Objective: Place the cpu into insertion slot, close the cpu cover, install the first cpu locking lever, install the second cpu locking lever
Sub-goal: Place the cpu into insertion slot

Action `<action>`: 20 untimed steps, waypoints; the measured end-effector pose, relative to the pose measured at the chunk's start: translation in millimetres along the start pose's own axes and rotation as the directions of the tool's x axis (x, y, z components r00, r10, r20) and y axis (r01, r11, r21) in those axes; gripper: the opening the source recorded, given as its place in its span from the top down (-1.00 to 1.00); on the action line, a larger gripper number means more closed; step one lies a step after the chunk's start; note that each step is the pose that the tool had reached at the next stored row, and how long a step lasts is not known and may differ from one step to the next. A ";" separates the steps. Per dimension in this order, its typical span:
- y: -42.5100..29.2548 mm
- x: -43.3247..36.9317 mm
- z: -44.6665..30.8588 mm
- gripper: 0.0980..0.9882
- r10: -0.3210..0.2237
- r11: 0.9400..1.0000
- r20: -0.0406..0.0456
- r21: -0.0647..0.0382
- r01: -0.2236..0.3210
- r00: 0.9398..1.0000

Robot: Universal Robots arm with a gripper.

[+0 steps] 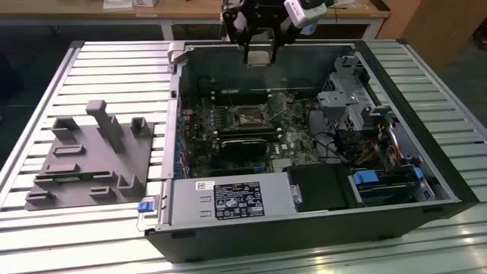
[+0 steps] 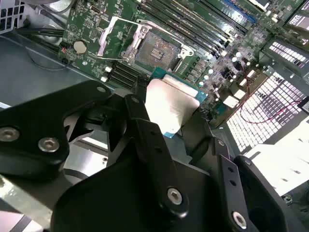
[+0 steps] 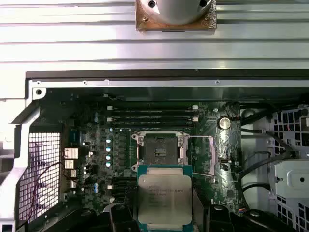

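Slatted bench [image 1: 106,63], open computer case [image 1: 320,228]: gripper [image 1: 259,55] pinches cpu [image 3: 164,200] by its edges.
Insertion slot [image 3: 158,149] bare, cpu cover [image 2: 138,35] swung open; best lowered level, edges squared to socket.

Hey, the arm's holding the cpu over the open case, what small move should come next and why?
Probably ease the cpu across toward the insertion slot, keeping it high. In the exterior view the gripper is shut on it just in front of the rear rim of the case, and the slot lies uncovered, offset from it.
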State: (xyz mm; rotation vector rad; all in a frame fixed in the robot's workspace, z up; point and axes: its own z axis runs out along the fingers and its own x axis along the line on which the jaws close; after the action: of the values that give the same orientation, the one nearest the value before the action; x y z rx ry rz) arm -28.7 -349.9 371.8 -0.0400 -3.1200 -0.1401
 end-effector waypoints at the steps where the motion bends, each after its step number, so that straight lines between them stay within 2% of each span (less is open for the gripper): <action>1: 0.0 0.0 0.0 0.01 0.000 1.000 0.000 0.000 0.000 1.000; 7: 0.0 0.0 0.8 0.01 0.000 1.000 0.000 0.000 0.000 1.000; 20: -0.8 -0.2 9.4 0.01 0.000 1.000 0.000 0.000 0.000 1.000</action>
State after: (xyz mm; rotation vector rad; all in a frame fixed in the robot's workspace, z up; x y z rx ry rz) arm -28.7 -349.9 362.3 -0.0400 -3.1201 -0.1402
